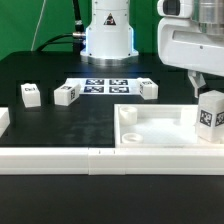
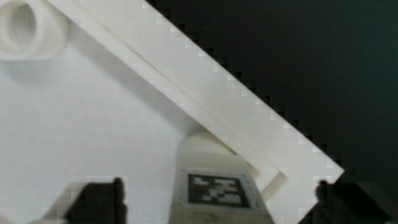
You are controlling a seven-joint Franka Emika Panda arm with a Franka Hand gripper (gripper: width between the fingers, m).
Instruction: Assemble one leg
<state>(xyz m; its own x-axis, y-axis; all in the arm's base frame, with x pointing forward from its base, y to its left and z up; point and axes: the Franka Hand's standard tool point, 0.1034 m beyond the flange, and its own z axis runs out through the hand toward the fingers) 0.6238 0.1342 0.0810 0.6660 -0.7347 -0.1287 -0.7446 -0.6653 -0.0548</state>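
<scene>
A leg [image 1: 211, 118], a stubby white block with a square tag, stands upright at the corner of the large white tray-like part [image 1: 160, 132] on the exterior view's right. My gripper [image 1: 204, 92] is just above it and open. In the wrist view the leg [image 2: 217, 188] sits between the two dark fingers [image 2: 98, 200], with a gap on each side. Three more legs lie on the black table: one [image 1: 30, 95], one [image 1: 66, 94] and one [image 1: 149, 89].
The marker board [image 1: 105, 85] lies in front of the robot base [image 1: 108, 35]. Long white border bars [image 1: 60, 156] run along the front. Another white piece [image 1: 3, 120] is at the far left. A corner hole [image 2: 25, 35] and raised rim [image 2: 196, 90] of the tray show in the wrist view.
</scene>
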